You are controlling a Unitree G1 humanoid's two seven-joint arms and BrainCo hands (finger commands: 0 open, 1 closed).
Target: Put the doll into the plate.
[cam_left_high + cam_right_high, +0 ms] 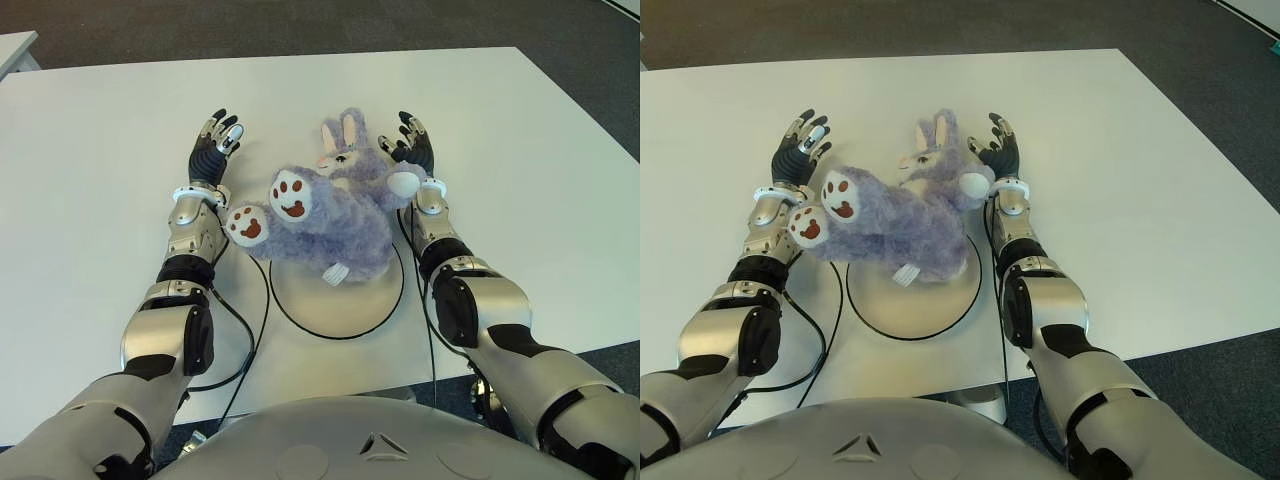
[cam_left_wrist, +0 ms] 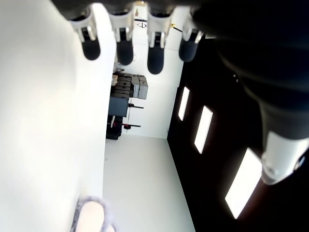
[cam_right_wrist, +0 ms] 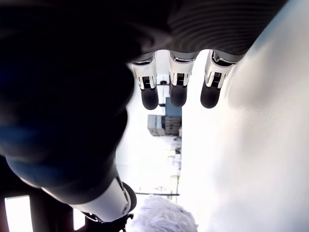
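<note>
white table (image 1: 520, 150) holds one plate (image 1: 352, 322) and one purple doll (image 1: 330, 215), lying across it, head away, feet toward left hand (image 1: 212, 148); both left and right hand (image 1: 412, 146) are spread wide, empty.

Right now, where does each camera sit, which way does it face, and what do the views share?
Left eye: on the head, looking down at the table; both arms, purple doll over the plate.
Right eye: same scene, slightly shifted.
Left wrist: behind the left robot hand, past spread fingers.
Right wrist: behind the right robot hand, likewise.
Shared: doll fur edges both wrist views.
</note>
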